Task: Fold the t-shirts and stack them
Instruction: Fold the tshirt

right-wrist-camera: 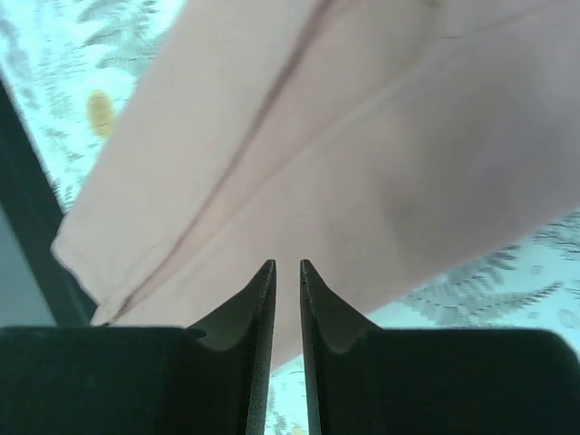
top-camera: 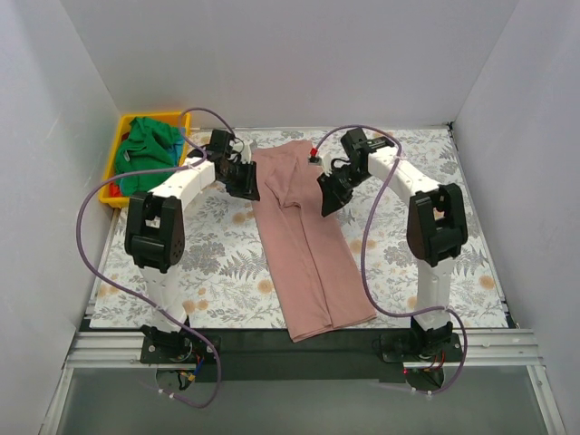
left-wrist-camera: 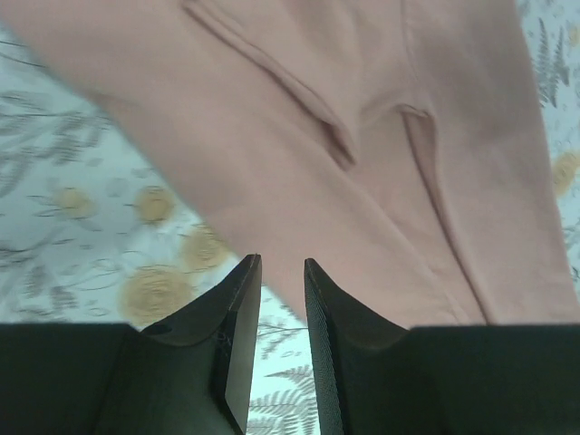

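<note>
Twice risking a one-layer pinch and a rumpled fold, hovering with left tool (left-wrist-camera: 281, 261) and right tool (right-wrist-camera: 286, 265) narrowly parted, gripping nothing, over the pink trousers (left-wrist-camera: 362, 181) lying beneath and between them.

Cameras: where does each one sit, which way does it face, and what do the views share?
Top external: above and behind the arms, looking down at the floral cover; shows both arms, left gripper, right gripper.
Left wrist: on the left wrist, looking down past its own fingers at the pink trousers.
Right wrist: on the right wrist, past its own fingers, at the trousers' edge.
Shared: all three show the pink trousers and cover.
</note>
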Tool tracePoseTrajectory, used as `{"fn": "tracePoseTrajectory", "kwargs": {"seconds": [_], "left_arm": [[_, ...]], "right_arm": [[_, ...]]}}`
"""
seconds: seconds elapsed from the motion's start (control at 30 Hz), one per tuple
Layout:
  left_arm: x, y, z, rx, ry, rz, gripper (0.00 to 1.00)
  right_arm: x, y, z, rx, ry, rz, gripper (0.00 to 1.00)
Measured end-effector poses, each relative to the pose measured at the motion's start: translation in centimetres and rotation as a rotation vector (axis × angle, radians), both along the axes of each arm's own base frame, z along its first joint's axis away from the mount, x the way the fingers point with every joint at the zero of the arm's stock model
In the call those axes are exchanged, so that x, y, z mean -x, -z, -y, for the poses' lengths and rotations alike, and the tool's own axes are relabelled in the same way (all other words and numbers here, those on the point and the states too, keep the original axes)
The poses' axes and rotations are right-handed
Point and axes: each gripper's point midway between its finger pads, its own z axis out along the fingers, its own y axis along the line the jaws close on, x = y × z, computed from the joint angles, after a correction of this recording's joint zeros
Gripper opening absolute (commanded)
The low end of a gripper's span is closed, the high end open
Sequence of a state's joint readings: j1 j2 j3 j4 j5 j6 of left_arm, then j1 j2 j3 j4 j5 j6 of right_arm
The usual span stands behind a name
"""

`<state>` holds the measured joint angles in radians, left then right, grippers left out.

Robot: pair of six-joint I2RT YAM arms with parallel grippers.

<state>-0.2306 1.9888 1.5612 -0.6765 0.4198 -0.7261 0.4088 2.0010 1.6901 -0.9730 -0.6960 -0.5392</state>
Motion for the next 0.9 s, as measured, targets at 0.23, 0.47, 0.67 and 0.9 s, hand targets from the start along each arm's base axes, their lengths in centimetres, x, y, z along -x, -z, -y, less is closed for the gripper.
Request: {"fn": "tracePoseTrajectory", "kwargs": {"seconds": [0.23, 0.47, 0.67, 0.9], "left_arm": [[3.2, 3.0, 2.1, 0.012, 0.016, -0.091, 0.26], [2.2, 5.9, 1.4, -0.027, -0.020, -0.122, 0.25], [-1.4, 6.3, 2.1, -0.022, -0.027, -0.095, 0.24], [-7.4, 6.0, 3.2, 0.009, -0.036, -0.012, 0.25]], "right_arm": [[-6.9, 4.3, -1.4, 0.061, 0.131, 0.034, 0.24], [-10.9, 7.7, -3.0, 0.069, 0.244, 0.050, 0.26], [-13.3, 8.9, -2.0, 0.048, 0.375, 0.007, 0.27], [-17.2, 8.7, 1.8, 0.023, 0.531, 0.005, 0.32]]}}
